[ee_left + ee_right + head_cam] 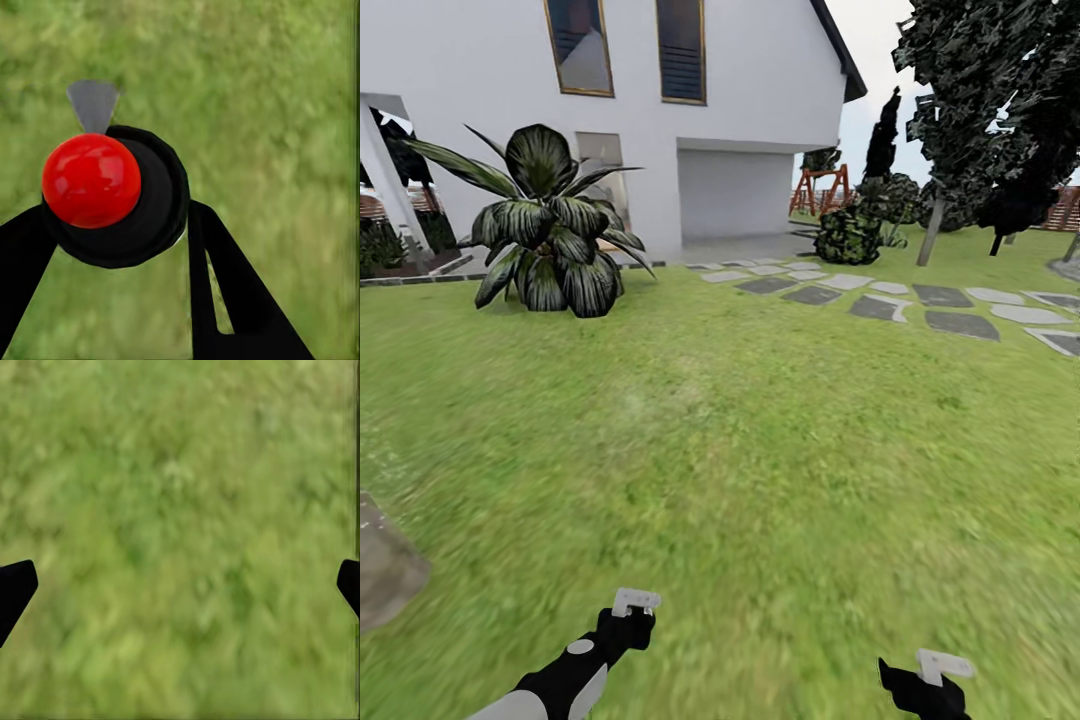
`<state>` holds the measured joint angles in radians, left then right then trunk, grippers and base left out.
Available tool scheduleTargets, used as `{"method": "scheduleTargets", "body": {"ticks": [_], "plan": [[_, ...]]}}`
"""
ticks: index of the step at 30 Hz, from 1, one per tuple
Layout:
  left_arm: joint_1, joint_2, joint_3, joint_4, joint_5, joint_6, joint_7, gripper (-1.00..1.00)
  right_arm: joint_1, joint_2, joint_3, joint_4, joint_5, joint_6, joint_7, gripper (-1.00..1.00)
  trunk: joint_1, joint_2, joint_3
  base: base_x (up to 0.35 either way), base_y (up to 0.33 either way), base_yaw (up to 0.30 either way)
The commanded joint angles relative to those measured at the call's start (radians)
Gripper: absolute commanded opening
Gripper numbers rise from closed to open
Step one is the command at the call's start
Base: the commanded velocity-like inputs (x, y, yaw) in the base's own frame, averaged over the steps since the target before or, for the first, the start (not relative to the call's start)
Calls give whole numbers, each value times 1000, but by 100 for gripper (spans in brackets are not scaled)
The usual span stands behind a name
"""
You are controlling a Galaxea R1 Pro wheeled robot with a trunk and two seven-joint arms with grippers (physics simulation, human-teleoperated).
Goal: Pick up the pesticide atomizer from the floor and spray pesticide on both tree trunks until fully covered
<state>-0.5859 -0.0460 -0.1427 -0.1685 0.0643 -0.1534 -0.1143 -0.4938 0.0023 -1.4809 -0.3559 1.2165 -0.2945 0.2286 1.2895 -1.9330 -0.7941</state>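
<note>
We judge the pickup done and all spraying left: our left gripper (150,247) has its jaws pinching the pesticide atomizer (112,196) over the grass (740,440), our right gripper (180,585) has its jaws spread and empty, no mottled trunks near.

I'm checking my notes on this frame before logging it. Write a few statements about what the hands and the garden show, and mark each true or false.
1. The left hand grips a black object with a red ball on it. True.
2. The right hand holds a bottle. False: its fingers are spread, with grass between them.
3. Grey stepping stones cross the lawn toward the white house. True.
4. A big leafy plant stands on the stepping stones. False: it stands on grass beside the house.
</note>
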Motion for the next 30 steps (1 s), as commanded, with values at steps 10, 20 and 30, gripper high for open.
{"method": "scheduleTargets", "body": {"ticks": [10,20,30], "plan": [[0,0,0,1,0,0,-1,-100,0,1,1,2,0,0,0,100,0,0,0,0,-275,-198],[0,0,0,1,0,0,-1,-100,0,1,1,2,0,0,0,100,0,0,-6,0,-276,-285],[0,0,0,1,0,0,-1,-100,0,1,1,2,0,0,0,100,0,0,-16,0,-276,-262]]}}
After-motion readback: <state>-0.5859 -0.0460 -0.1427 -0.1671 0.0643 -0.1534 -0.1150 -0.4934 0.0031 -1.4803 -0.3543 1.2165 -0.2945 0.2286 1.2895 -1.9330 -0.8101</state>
